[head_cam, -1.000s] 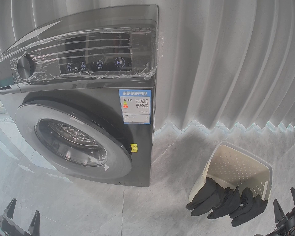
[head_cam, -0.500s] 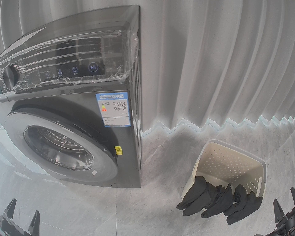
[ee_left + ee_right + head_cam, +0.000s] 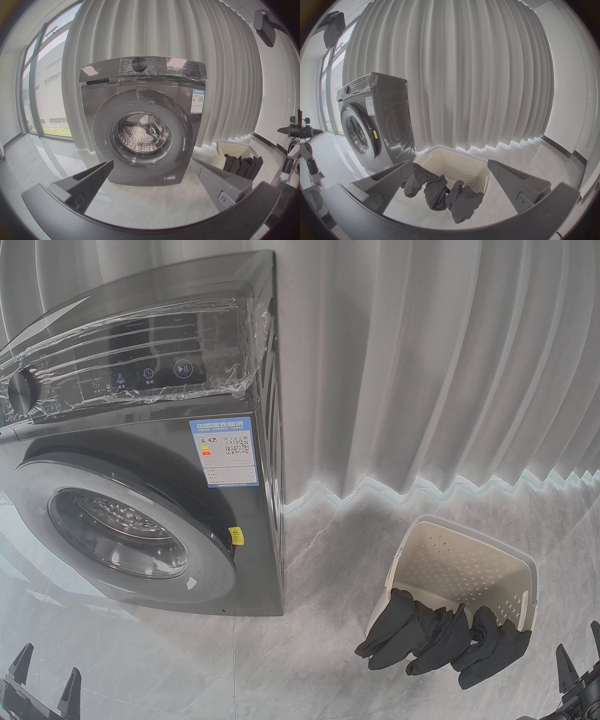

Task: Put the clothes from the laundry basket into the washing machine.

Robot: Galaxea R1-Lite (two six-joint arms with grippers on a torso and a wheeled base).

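My left gripper (image 3: pixel 150 164) and right gripper (image 3: pixel 450 164) sit low and near, fingers spread wide, gripping nothing. The left one faces the washing machine (image 3: pixel 140 93); the right one faces the laundry basket (image 3: pixel 462 168). The basket stands on the floor (image 3: pixel 312 640), right of the machine and apart from it, before the curtain (image 3: pixel 475 78). Dark clothes (image 3: pixel 437 190) drape over its near rim. My left wrist sees the drum (image 3: pixel 142 134) head-on and a window (image 3: pixel 47 93) left of the machine, while my right wrist catches the machine's side panel (image 3: pixel 397 118).
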